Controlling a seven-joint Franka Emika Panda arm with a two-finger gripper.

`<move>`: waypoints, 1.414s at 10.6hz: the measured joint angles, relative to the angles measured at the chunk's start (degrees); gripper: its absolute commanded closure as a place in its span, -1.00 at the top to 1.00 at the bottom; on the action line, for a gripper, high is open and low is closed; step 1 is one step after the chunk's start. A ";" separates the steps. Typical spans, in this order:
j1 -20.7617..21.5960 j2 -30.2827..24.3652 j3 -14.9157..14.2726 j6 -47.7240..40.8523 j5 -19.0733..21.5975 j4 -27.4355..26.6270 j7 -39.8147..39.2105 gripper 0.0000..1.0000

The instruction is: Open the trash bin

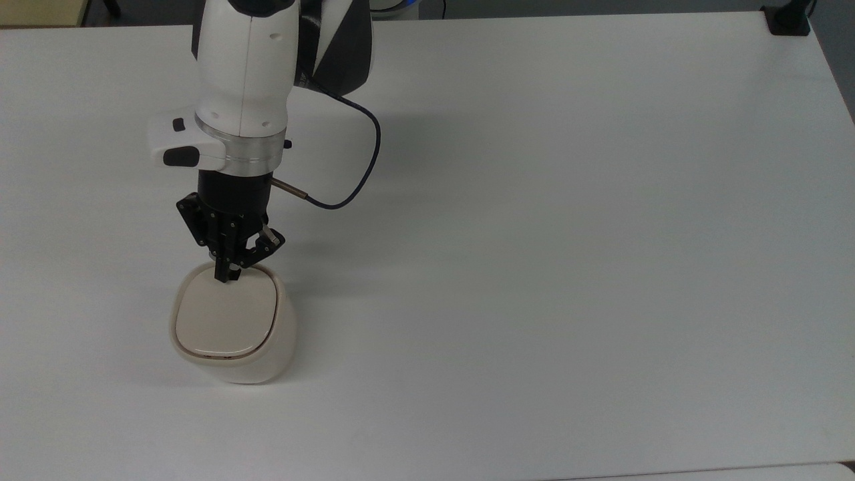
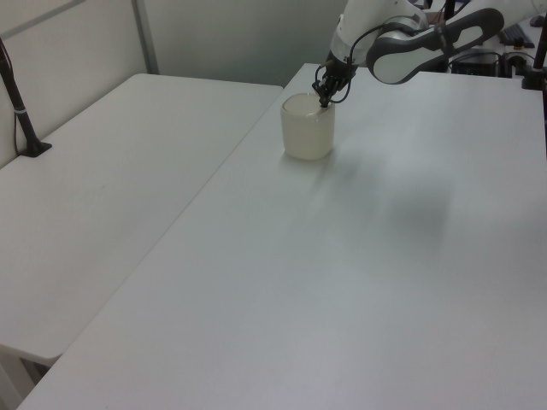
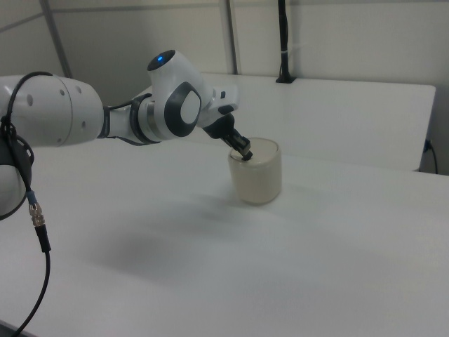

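Observation:
The trash bin (image 1: 234,357) is a cream, rounded-square bin standing on the white table at the top view's lower left. Its flat lid (image 1: 224,319) lies closed. My gripper (image 1: 224,275) points down with its fingers shut together, and the tip rests on the lid's edge nearest the arm. There it covers the black button. The left view shows the gripper (image 2: 324,101) touching the top rim of the bin (image 2: 307,135). In the right view the gripper (image 3: 245,155) meets the lid from the left side of the bin (image 3: 258,179).
The white table (image 1: 534,267) stretches wide and bare to the top view's right. A dark cable (image 1: 371,150) loops off the wrist. A black post base (image 1: 787,20) sits at the far right corner. A second table (image 2: 111,188) adjoins in the left view.

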 measured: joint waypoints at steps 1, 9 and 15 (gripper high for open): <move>-0.04 -0.08 0.00 0.00 0.00 0.32 0.11 -0.86; 0.44 -13.08 0.02 -12.20 6.23 2.43 0.98 0.97; 0.96 -21.80 1.65 -27.15 9.25 -0.81 0.93 1.00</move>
